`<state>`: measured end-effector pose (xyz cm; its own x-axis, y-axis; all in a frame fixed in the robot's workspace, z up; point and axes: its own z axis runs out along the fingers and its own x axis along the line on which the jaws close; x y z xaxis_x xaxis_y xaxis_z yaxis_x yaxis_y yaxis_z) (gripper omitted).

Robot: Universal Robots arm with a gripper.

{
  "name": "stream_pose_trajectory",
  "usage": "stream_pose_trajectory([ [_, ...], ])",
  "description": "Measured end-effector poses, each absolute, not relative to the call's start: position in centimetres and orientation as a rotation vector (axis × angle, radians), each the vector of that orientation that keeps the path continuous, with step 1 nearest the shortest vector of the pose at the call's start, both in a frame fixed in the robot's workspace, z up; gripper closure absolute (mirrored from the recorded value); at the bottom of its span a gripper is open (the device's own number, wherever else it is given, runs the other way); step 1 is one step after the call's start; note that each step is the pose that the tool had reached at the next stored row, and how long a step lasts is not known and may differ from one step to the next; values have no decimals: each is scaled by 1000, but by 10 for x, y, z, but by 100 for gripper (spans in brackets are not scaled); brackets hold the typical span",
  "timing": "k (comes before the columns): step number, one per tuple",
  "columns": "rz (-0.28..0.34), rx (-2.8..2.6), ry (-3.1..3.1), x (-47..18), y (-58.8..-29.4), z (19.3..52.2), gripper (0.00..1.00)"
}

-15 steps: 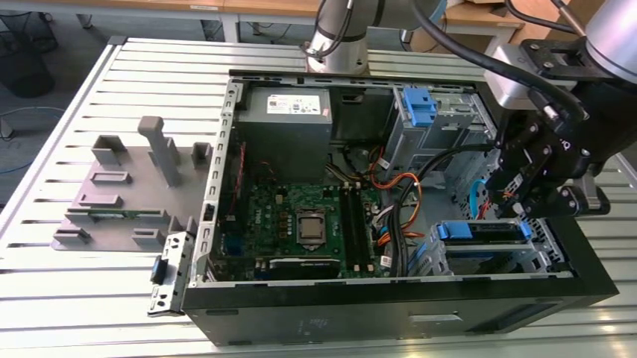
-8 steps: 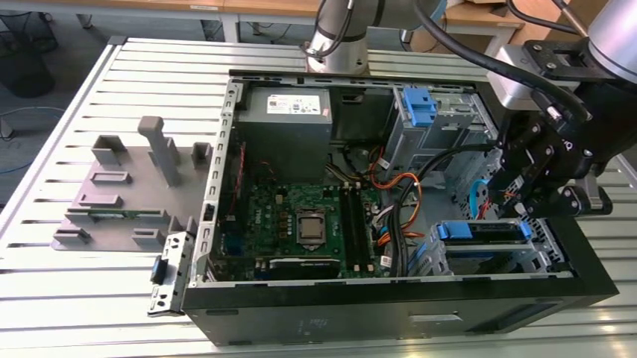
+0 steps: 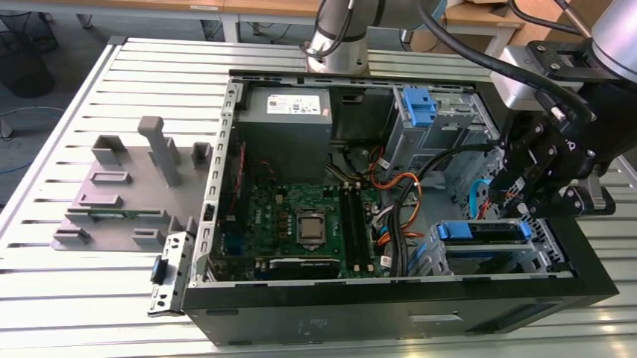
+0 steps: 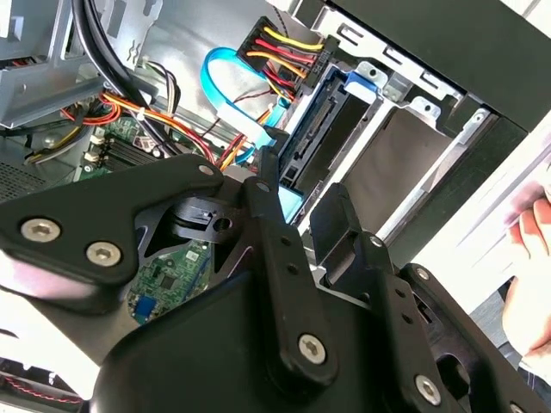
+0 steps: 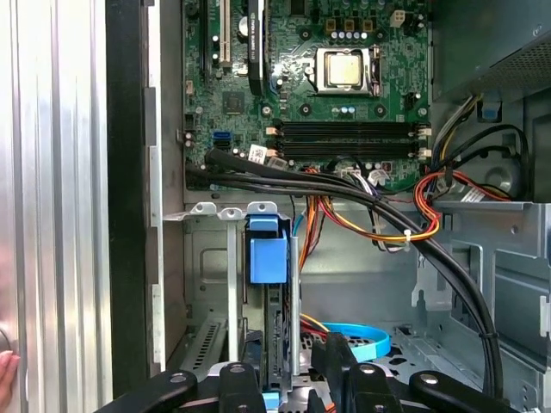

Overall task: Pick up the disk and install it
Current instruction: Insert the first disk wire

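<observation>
Scene: an open black computer case [image 3: 398,309] is laid on its side on a slatted metal tabletop [image 3: 89,298], with the green motherboard [image 3: 298,224] exposed inside.
Arm: the robot arm is reached down into the case at the exterior view's right, above the drive cage [image 3: 542,250].
Hand: the black hand [image 4: 297,219] is seen in both wrist views just beside the drive bay; its two fingers [image 4: 271,215] are held apart, and nothing is clamped between them.
Disk: the disk [image 3: 482,233] is seated on edge in the metal drive cage at the front corner of the case, its blue carrier frame and blue tab [image 5: 268,249] showing at the cage mouth in the first wrist view.
Cabling: a red, yellow and black power plug [image 4: 288,47] and a flat blue data cable [image 4: 232,95] are seen at the end of the disk in the second wrist view; whether they are fully seated cannot be told.
Power supply: a grey box with a white sticker [image 3: 289,104] is mounted at the far end of the case.
Stand: a grey plastic stand with upright posts [image 3: 124,186] is set on the tabletop at the exterior view's left, well apart from the arm.
Person: a person's hand [image 4: 529,284] is seen outside the case wall in the second wrist view.
</observation>
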<state>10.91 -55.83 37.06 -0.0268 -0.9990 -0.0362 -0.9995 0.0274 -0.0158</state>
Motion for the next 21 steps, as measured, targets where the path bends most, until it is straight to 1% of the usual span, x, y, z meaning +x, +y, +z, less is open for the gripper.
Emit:
stream_pose_trajectory([
  [21, 22, -2165, 2225, 110, -553, 376, 58],
])
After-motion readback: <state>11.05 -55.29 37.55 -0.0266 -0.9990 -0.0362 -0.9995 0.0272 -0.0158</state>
